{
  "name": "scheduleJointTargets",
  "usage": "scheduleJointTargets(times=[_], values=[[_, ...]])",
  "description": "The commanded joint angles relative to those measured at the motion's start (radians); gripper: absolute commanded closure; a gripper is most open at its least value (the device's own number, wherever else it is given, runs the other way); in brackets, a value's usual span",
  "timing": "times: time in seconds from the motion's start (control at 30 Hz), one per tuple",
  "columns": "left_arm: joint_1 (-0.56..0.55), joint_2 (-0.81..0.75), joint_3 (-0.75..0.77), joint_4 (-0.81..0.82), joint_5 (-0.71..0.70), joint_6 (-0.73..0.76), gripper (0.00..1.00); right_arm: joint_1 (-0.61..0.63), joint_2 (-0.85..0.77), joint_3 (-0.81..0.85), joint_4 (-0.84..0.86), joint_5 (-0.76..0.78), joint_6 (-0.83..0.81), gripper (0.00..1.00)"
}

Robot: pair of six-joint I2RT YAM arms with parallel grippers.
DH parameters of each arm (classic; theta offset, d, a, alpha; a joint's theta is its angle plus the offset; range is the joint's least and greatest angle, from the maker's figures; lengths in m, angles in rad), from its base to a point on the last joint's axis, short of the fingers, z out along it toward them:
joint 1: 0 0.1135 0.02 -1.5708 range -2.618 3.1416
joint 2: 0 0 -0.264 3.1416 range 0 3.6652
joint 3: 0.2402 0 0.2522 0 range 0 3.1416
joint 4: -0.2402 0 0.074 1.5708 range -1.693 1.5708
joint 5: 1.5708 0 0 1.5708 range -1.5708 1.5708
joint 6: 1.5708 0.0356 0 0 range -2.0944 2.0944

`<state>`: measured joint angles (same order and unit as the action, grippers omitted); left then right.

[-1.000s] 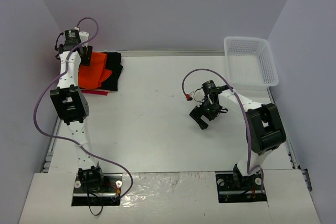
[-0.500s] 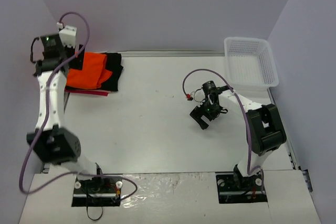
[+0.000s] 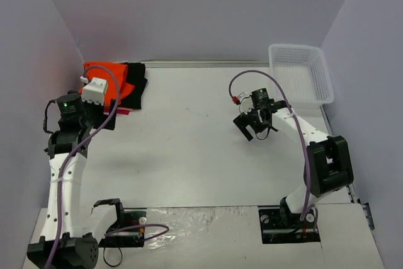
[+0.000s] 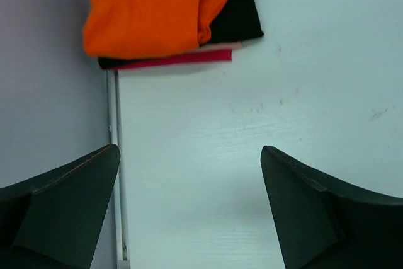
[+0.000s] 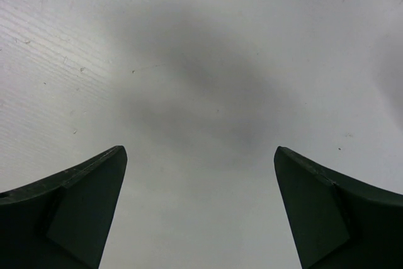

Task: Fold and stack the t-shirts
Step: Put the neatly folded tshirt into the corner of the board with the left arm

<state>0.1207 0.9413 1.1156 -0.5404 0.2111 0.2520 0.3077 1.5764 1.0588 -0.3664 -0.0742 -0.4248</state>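
Observation:
A folded stack of t-shirts [image 3: 119, 80] lies at the table's far left corner, with an orange shirt [image 4: 148, 7] on top, a black shirt [image 4: 238, 11] under it and a pink-red shirt [image 4: 173, 60] at the bottom. My left gripper [image 3: 107, 116] is open and empty, raised just in front of the stack; in its wrist view [image 4: 190, 150] it hangs over bare table by the left edge. My right gripper [image 3: 249, 127] is open and empty over bare table right of centre, and its wrist view [image 5: 200, 150] shows only table.
An empty white mesh basket [image 3: 325, 80] stands at the far right corner. A metal rail [image 4: 113, 118] runs along the table's left edge beside the purple wall [image 4: 44, 118]. Purple cables loop off both arms.
My left arm has swung back from the far left corner toward the near side, away from the stack. My right gripper has moved a little farther and to the right.

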Motion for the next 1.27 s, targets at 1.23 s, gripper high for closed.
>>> scheduleJointTargets(times=[1.23], values=[[0.051,-0.131,-0.280,0.057,0.100,0.000,0.06,-0.047,-0.228,-0.007,0.075,0.056,0.056,0.00]])
